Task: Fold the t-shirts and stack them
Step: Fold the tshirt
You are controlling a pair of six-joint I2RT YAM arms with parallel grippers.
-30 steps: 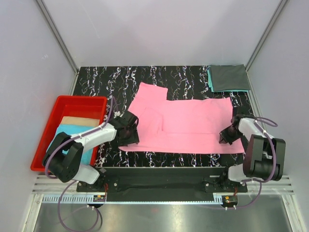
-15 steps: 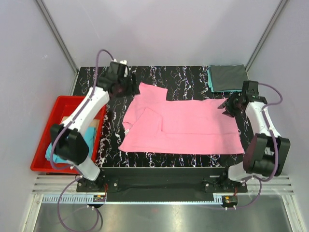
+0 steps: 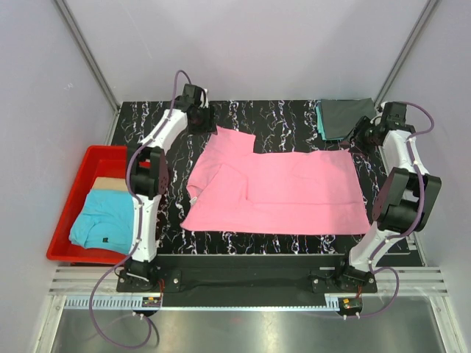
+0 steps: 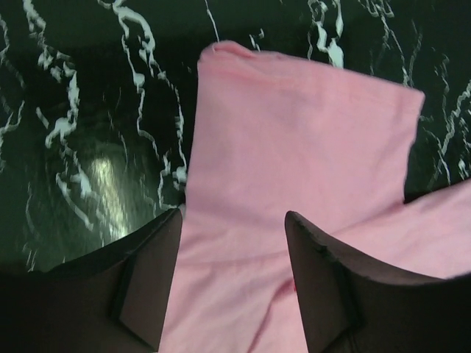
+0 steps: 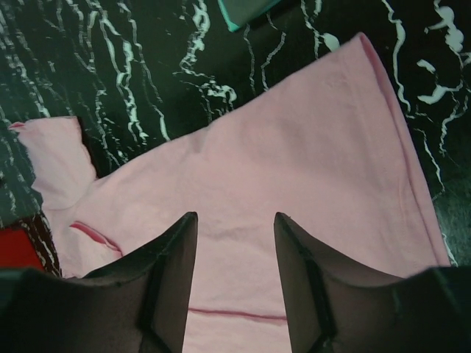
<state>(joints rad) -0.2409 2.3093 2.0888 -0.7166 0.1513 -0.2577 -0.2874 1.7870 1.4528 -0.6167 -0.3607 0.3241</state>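
Where the overhead view takes in the whole scene, the black marbled table (image 3: 294,118) fills the middle of the frame. A pink shirt (image 3: 287,195) lies spread across its centre, with a sleeve pointing to the upper left and a doubled flap at its left side. A red bin (image 3: 110,154) stands off the table's left edge. It holds a light blue shirt (image 3: 103,220) with a small dark mark, and a tan cloth (image 3: 118,182) lies behind it. In the upper right corner a folded dark grey shirt (image 3: 346,118) rests on a folded teal shirt (image 3: 321,121), of which only the left edge shows.

The left gripper (image 4: 232,220) is at the upper left, above the pink sleeve. Its fingers are spread and pinch nothing. The right gripper (image 5: 235,220) is at the upper right, between the pink shirt's far corner and the grey stack. Its fingers also stand apart, with pink cloth below them. Neither gripper touches the cloth.
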